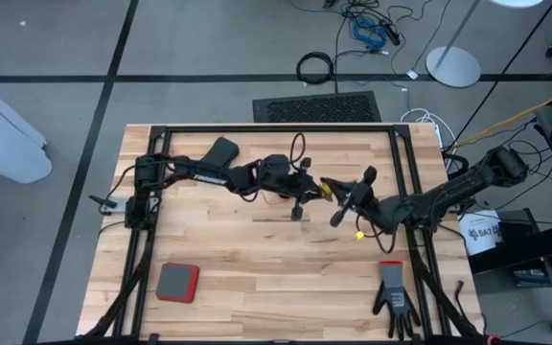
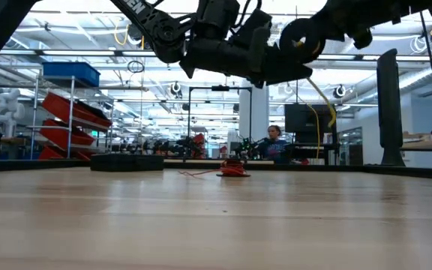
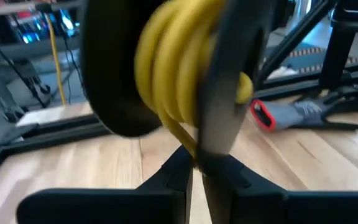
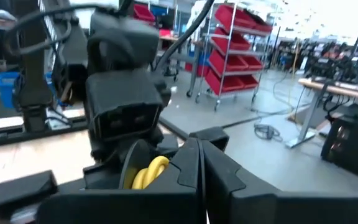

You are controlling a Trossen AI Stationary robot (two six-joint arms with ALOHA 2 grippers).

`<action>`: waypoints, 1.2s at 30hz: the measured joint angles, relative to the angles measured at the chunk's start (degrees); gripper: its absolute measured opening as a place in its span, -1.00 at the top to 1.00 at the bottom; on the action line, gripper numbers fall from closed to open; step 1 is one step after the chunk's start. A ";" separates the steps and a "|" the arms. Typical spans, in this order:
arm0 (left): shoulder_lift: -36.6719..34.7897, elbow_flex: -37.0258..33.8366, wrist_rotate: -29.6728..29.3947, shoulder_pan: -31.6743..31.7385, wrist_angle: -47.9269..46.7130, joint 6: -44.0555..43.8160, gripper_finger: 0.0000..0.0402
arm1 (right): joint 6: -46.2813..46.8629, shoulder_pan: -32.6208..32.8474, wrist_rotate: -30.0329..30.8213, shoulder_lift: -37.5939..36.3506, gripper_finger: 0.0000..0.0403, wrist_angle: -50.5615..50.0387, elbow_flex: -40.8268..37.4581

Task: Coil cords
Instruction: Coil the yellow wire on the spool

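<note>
Left wrist view: left claw (image 3: 197, 171) narrowly parted at yellow cord's reel (image 3: 166, 68), right claw (image 4: 201, 162) shut.

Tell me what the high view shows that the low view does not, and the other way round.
Only the high view: a red pad and a glove near the table's front edge, and a black cable ring on the floor beyond it.

Only the low view: red bins on shelves, and a seated person far behind.

Both: the two arms meeting above the table's middle, with the yellow cord on a black reel between them.
</note>
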 joint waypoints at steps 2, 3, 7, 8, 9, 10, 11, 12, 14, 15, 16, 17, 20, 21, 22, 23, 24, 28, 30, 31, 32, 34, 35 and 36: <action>0.00 -0.88 -0.32 0.06 2.90 -0.43 0.82 | -2.61 -0.20 0.03 0.00 1.00 2.51 0.00; 0.00 -1.53 -0.44 0.09 4.87 -1.01 0.82 | -3.56 -0.30 0.11 0.00 1.00 3.88 0.00; 0.02 -4.67 -1.37 0.39 14.57 -1.81 0.82 | -8.17 -0.50 0.09 0.00 1.00 9.27 0.00; 0.02 -5.15 -1.55 0.39 16.29 -2.36 0.82 | -9.46 -0.50 0.05 0.00 1.00 10.89 0.00; 0.02 -5.57 -1.64 0.48 17.75 -2.65 0.82 | -10.63 -0.52 0.05 0.02 1.00 12.28 0.00; 0.02 -5.96 -1.70 0.55 19.16 -2.77 0.82 | -11.77 -0.52 0.07 0.00 1.00 13.73 0.00; 0.02 -6.29 -1.74 0.55 20.34 -2.79 0.82 | -12.79 -0.52 0.06 0.00 1.00 14.93 0.00; 0.02 -6.68 -1.79 0.55 21.52 -2.79 0.82 | -13.87 -0.52 0.04 0.00 1.00 15.99 0.00; 0.02 -7.11 -1.92 0.52 23.39 -2.83 0.82 | -15.61 -0.73 -0.23 0.02 1.00 18.13 0.00; 0.02 -7.33 -2.11 0.53 24.17 -2.81 0.82 | -16.35 -0.84 -0.28 0.02 1.00 19.20 0.00; 0.02 -7.45 -2.50 0.53 24.68 -2.81 0.82 | -17.11 -1.02 -0.30 0.02 1.00 20.31 0.00; 0.02 -7.53 -2.79 0.54 24.97 -2.79 0.82 | -17.87 -1.16 -0.52 0.02 1.00 21.23 0.00; 0.51 -7.56 -2.94 0.41 26.61 -2.03 0.82 | -19.24 -1.79 -1.96 0.02 1.00 23.97 0.00; 0.78 -7.56 -2.93 0.37 27.51 -1.61 0.82 | -19.62 -2.00 -2.42 0.02 1.00 24.78 0.00; 1.01 -7.56 -2.96 0.28 28.00 -1.31 0.82 | -19.78 -2.24 -2.95 0.02 1.00 25.20 0.00; 1.62 -7.56 -3.02 0.27 29.48 -1.30 0.82 | -19.93 -2.35 -3.12 0.06 1.00 25.95 0.00; 2.15 -7.56 -3.19 0.27 30.70 -1.32 0.82 | -20.15 -2.46 -3.20 0.07 1.00 26.31 0.00; 3.78 -7.60 -3.58 0.27 32.05 -1.32 0.82 | -21.30 -2.60 -3.17 0.04 1.00 27.73 0.00; 4.48 -7.60 -3.61 0.24 32.49 -1.34 0.82 | -22.28 -2.60 -3.14 0.02 1.00 28.79 0.00; 4.69 -7.61 -3.63 0.24 32.52 -1.34 0.82 | -22.92 -2.60 -3.14 0.02 1.00 29.57 0.00; 4.97 -7.62 -3.63 0.24 32.27 -1.34 0.82 | -23.35 -2.62 -3.22 0.02 1.00 30.39 0.00; 5.72 -7.62 -3.63 0.22 33.17 -1.48 0.82 | -24.28 -2.62 -3.32 -0.21 1.00 31.27 0.01; 5.81 -7.62 -3.63 0.22 33.11 -1.73 0.82 | -24.57 -2.63 -3.27 -0.22 1.00 31.31 0.00; 5.93 -7.62 -3.63 0.22 33.22 -1.75 0.82 | -24.71 -2.70 -3.37 -0.22 1.00 31.40 0.00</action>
